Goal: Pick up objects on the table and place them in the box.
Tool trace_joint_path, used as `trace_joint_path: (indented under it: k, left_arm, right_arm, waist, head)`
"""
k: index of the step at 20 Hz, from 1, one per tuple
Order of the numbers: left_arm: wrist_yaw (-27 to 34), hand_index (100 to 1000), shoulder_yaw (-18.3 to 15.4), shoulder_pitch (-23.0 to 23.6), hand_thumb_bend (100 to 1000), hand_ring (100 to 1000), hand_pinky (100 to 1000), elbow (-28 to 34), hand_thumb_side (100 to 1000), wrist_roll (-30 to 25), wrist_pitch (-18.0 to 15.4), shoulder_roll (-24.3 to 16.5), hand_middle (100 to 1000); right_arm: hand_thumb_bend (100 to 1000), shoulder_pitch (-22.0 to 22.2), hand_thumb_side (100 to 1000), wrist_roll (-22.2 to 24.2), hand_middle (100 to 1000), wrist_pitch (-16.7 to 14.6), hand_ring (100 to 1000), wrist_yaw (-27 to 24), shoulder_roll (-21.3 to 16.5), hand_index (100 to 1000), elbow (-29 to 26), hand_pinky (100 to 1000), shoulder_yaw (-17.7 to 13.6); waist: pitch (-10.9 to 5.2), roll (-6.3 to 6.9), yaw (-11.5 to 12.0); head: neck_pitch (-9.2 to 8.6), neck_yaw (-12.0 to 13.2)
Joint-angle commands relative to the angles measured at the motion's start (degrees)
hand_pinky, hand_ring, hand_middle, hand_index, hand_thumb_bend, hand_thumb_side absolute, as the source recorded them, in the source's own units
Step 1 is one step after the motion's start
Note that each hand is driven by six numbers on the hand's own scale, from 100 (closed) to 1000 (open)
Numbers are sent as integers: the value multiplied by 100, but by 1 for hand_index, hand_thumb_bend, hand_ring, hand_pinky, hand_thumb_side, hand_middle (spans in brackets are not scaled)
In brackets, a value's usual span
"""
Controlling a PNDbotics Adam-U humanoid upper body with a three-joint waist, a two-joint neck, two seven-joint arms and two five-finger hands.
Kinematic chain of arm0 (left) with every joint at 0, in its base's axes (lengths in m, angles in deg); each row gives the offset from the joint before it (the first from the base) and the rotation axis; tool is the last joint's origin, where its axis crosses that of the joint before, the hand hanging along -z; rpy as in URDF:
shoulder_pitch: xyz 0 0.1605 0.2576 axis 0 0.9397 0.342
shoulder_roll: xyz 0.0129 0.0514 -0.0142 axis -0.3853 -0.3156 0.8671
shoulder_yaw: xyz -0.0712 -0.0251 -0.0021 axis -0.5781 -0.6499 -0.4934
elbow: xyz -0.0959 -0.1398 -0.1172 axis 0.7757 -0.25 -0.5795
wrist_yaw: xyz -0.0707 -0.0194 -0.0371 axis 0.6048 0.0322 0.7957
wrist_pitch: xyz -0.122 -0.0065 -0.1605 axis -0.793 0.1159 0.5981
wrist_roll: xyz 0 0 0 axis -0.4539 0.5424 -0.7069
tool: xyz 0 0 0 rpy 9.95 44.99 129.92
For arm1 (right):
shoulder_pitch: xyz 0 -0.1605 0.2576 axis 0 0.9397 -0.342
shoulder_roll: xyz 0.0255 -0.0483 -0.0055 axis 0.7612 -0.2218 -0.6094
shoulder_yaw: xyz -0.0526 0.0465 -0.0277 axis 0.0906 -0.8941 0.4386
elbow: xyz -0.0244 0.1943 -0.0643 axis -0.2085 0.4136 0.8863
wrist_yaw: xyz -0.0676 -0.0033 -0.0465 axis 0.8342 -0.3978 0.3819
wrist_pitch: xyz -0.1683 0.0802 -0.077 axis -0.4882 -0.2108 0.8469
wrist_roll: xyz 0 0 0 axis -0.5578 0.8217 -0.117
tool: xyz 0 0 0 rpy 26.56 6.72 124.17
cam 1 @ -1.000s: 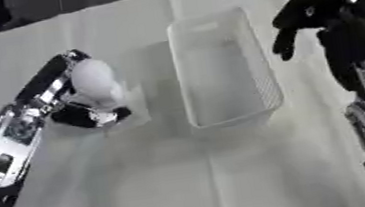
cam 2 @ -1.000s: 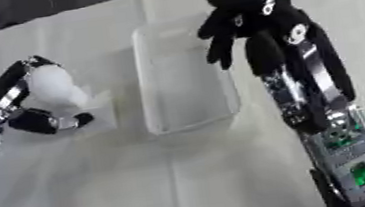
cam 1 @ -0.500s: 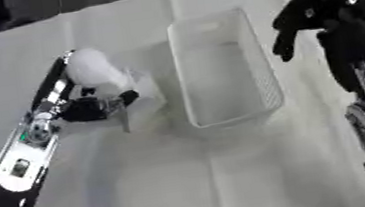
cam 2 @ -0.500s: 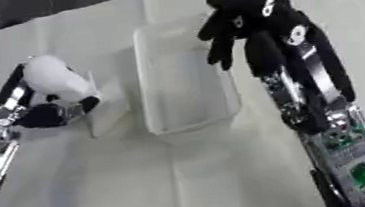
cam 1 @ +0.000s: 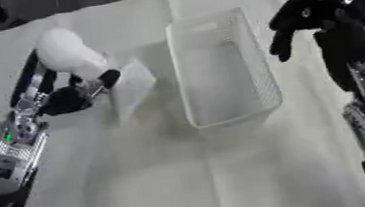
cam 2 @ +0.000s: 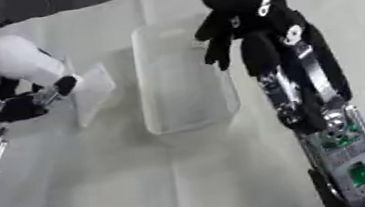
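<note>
Table [cam 1: 188, 185] covered in pale cloth. White box [cam 1: 221, 70] lay at centre, nothing visible inside. Right hand [cam 1: 319, 12] hung beside box's right rim, fingers relaxed, drooping, holding nothing. Left hand [cam 1: 78, 86] left of box, fingers gripping white bulb-shaped object [cam 1: 134, 87], lifted, just beside box's left wall.

The box [cam 1: 221, 70] is sitting mid-table [cam 1: 188, 185] — the left robot hand [cam 1: 74, 87] is lying to its left, holding a white bulb-shaped object just beside the box wall; the right robot hand [cam 1: 319, 12] is hanging at its right rim.
</note>
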Motion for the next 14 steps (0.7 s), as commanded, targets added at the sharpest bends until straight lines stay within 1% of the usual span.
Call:
trace_joint_path:
  k: [1, 2, 3, 8, 11, 14]
  left_arm:
    - [407, 388, -159, -24, 100, 238, 100, 442, 430, 18, 62, -421, 201]
    - [502, 389, -169, -41, 100, 240, 100, 520, 451, 2, 81, -524, 203]
    - [578, 389, -176, -56, 100, 241, 100, 573, 424, -14, 101, -598, 204]
    - [702, 399, -74, -234, 100, 255, 100, 694, 419, -185, 135, -887, 214]
    - [694, 404, 18, -368, 100, 262, 100, 670, 418, -298, 123, -942, 219]
    - [714, 405, 93, -514, 100, 264, 100, 657, 417, -379, 105, -881, 221]
  right_arm:
    - [100, -10, 837, -6, 581, 0, 439, 33, -10, 851, -63, 286, -31]
    - [100, -5, 838, -3, 581, -2, 439, 35, -11, 851, -59, 287, -29]
    - [100, -3, 837, 0, 581, -3, 439, 36, -10, 851, -57, 287, -27]
    - [100, 2, 836, 8, 581, -6, 440, 36, -1, 851, -46, 288, -20]
    - [100, -2, 836, 18, 582, -8, 440, 30, 3, 851, -43, 288, -11]
    - [100, -9, 835, 30, 582, -8, 440, 22, 2, 852, -37, 288, 1]
  waist:
    - [-130, -7, 23]
    - [-138, -5, 27]
    - [-144, -4, 27]
    - [-170, -7, 4]
    - [-180, 2, -23]
    - [-184, 19, -73]
  head:
    - [-41, -93]
    - [-41, -101]
    - [-41, -105]
    - [-41, -106]
    - [-41, -95]
    - [-41, -96]
